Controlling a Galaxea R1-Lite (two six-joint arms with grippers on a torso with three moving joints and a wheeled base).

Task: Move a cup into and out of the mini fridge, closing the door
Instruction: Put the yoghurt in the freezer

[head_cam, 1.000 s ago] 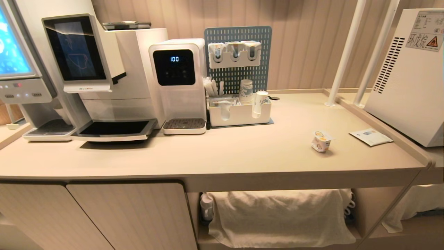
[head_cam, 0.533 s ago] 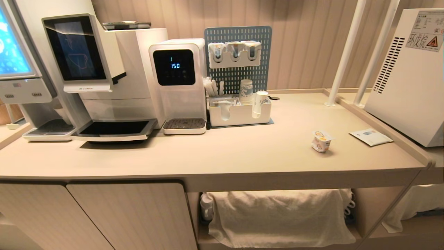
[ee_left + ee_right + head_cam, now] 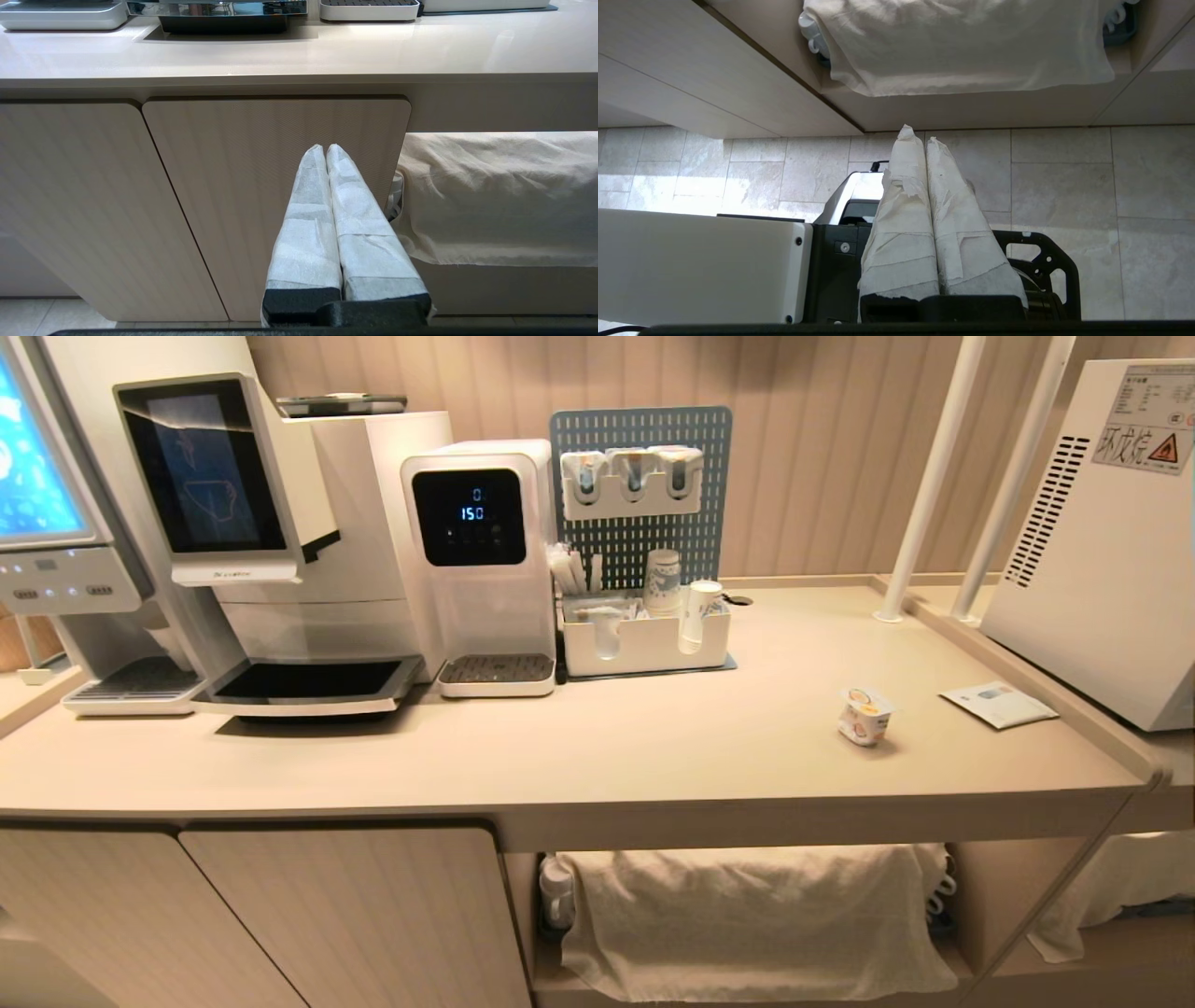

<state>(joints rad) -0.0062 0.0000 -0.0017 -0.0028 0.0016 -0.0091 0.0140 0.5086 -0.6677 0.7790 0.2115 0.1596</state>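
The cup [image 3: 865, 714], tiny and white with an orange label, stands alone on the beige counter [image 3: 597, 747] towards its right end. Past the counter's right edge stands the mini fridge [image 3: 1102, 541], showing only a white vented side with a warning label; its door is hidden. Neither arm shows in the head view. My left gripper [image 3: 325, 147], wrapped in white, is shut and empty in front of a cabinet door [image 3: 261, 196] below the counter. My right gripper [image 3: 916, 135] is shut and empty, pointing down at the tiled floor [image 3: 1064, 186] over the robot's base.
A coffee machine [image 3: 280, 541], a water dispenser [image 3: 481, 560] and a white organiser with paper cups [image 3: 644, 635] line the counter's back left. A leaflet [image 3: 999, 704] lies right of the cup. Two white poles [image 3: 934, 476] rise at the back right. A cloth [image 3: 747, 915] hangs under the counter.
The digits on the water dispenser's display have changed. The cup and the other things on the counter stand as before.
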